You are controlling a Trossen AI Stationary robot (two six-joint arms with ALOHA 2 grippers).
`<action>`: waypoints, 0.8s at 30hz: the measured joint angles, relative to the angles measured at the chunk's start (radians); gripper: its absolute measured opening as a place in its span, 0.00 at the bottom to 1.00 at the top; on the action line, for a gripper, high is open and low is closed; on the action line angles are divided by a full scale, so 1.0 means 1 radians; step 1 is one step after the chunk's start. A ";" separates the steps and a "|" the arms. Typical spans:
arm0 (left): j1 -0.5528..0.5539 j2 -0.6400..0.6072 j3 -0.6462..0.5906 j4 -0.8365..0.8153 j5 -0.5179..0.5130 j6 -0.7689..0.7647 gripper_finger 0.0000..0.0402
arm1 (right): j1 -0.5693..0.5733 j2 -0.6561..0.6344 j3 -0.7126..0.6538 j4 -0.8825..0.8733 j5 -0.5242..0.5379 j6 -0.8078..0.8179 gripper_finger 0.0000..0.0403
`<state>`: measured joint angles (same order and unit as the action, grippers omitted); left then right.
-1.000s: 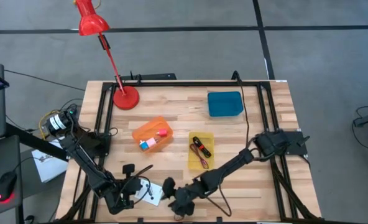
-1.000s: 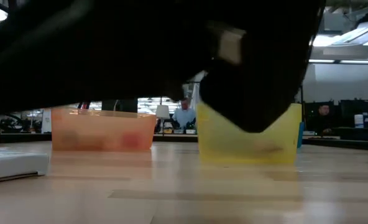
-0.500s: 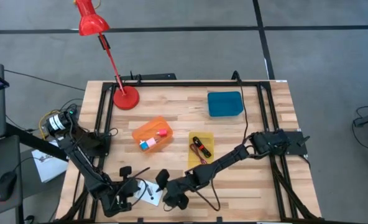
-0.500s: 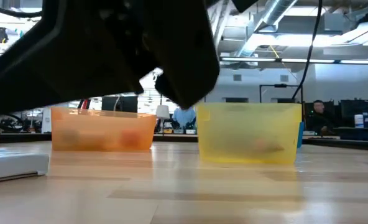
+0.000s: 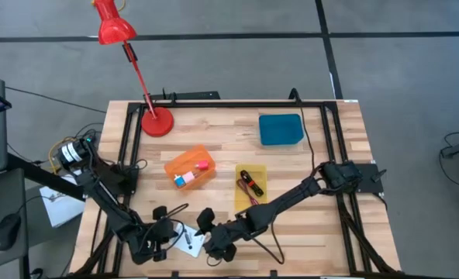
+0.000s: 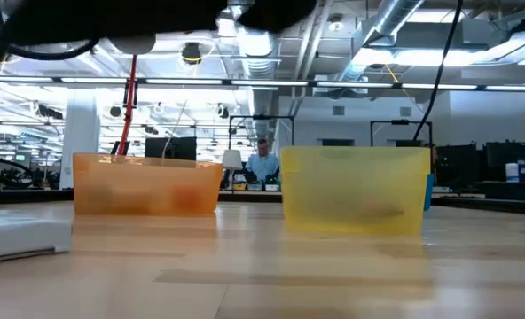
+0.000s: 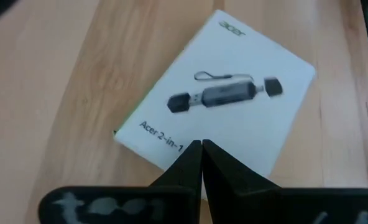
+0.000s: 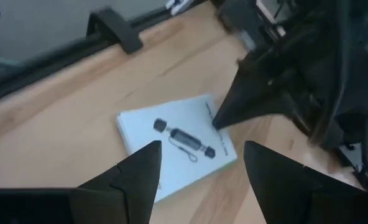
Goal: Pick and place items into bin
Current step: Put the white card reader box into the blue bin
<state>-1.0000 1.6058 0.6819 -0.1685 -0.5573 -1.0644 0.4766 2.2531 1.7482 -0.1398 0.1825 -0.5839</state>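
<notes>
left hand (image 7: 201,144) clenched over one white card (image 7: 218,93), right hand (image 8: 199,163) released, three bins

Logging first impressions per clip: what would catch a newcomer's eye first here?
Both arms crowd the table's near edge over a white card printed with a black adapter picture. The left end effector is shut, its tips at the card's edge, while the right end effector hangs open facing it. Farther back stand an orange bin holding small blocks, a yellow bin and a red lamp at the far left corner.
</notes>
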 joint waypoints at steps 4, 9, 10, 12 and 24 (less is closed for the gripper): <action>0.049 0.000 0.000 0.008 0.008 0.065 0.00 | 0.002 -0.039 0.000 -0.057 0.002 0.073 0.55; 0.141 0.000 0.000 0.037 0.054 0.167 0.00 | 0.004 -0.121 0.000 -0.213 0.003 0.252 0.55; 0.160 0.000 0.000 0.054 0.069 0.195 0.00 | 0.006 -0.142 0.000 -0.259 0.002 0.297 0.55; 0.194 0.000 0.000 0.095 0.101 0.248 0.00 | 0.011 -0.179 0.000 -0.332 -0.001 0.380 0.55; 0.319 0.000 0.016 0.233 0.290 0.400 0.00 | 0.072 -0.350 0.000 -0.646 -0.001 0.672 0.44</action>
<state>-0.6814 1.6058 0.6975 0.0647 -0.2670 -0.6639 0.5489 1.9031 1.7485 -0.7854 0.1814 0.0886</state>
